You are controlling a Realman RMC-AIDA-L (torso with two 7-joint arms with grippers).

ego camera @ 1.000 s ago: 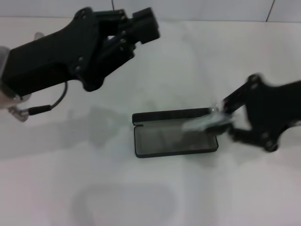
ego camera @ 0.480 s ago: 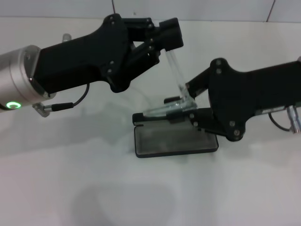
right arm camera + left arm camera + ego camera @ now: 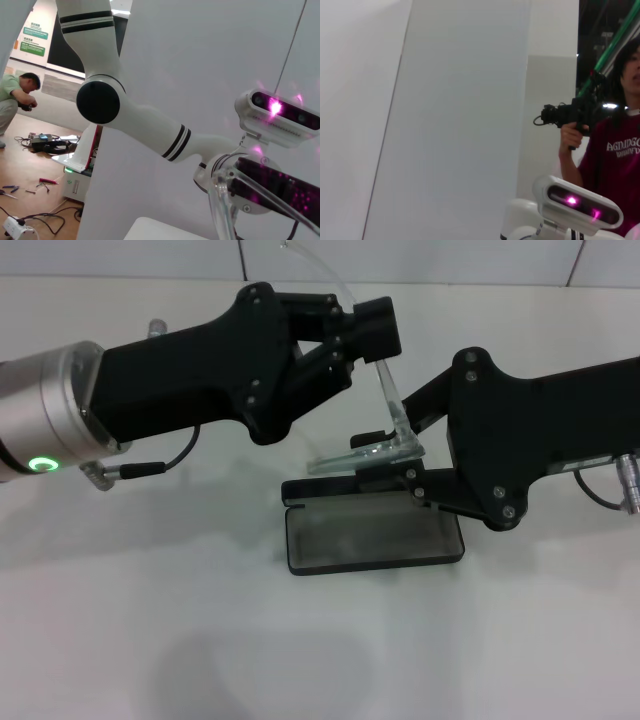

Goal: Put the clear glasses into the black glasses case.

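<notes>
White table (image 3: 120, 640) holds the open black glasses case (image 3: 375, 535). Just above it, both claws, left gripper (image 3: 385, 345) and right gripper (image 3: 385, 462), pinch the clear glasses (image 3: 385, 445).

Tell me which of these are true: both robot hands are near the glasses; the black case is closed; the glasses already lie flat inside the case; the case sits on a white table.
1. Both hands are at the glasses: true. The left gripper holds one arm of the clear glasses, and the right gripper holds the frame.
2. The black glasses case is closed: false. It lies open, grey lining showing.
3. The glasses lie flat inside the case: false. They are held above its back edge, one arm pointing up.
4. The case sits on a white table: true.
</notes>
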